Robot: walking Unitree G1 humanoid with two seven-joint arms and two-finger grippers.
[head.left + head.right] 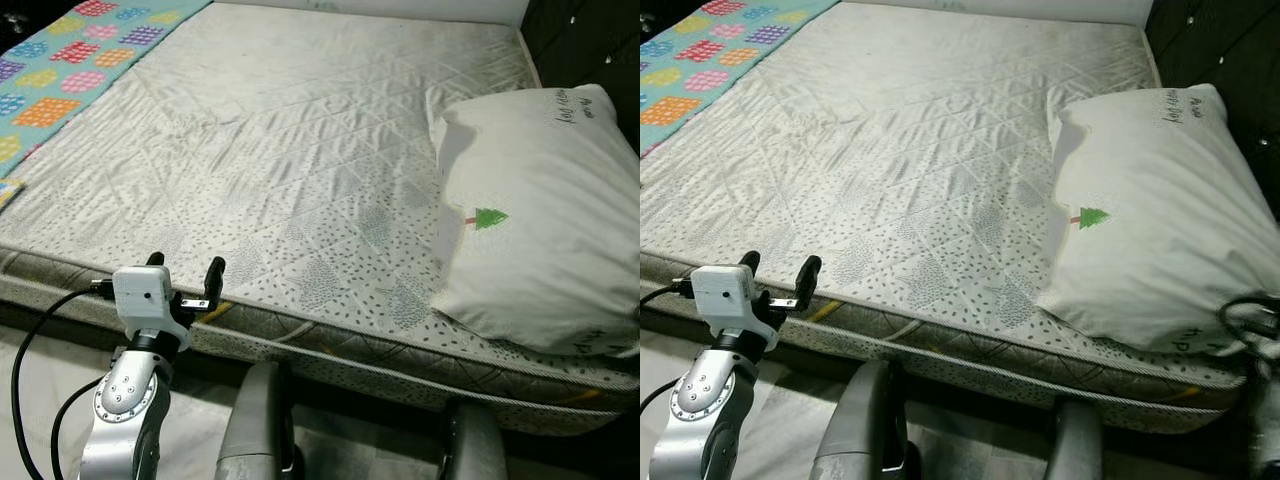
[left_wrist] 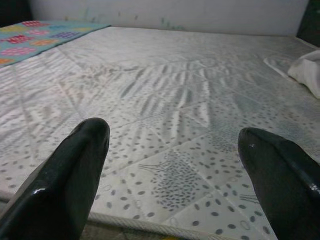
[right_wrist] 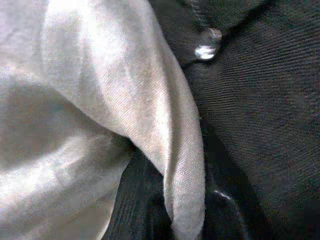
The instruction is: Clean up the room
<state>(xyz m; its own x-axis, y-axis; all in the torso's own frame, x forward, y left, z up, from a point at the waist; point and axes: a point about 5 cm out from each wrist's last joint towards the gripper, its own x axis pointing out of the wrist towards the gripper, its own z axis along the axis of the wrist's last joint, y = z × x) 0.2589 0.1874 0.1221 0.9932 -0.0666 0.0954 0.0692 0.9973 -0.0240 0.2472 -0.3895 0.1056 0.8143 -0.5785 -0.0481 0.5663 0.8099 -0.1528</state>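
I can find writing in one place: the white fabric pillow [image 1: 540,215] lying on the right side of the bed. Near its top corner there is a short line of dark cursive script [image 1: 568,106], slanted along the fabric, but from my feed it is too small and tilted for me to read any word with confidence. A second patch of dark lettering [image 1: 1193,337] sits near the pillow's lower edge in the right eye view, also illegible to me. Midway on the pillow's face I see a small printed green tree motif [image 1: 488,217]; it carries no letters.
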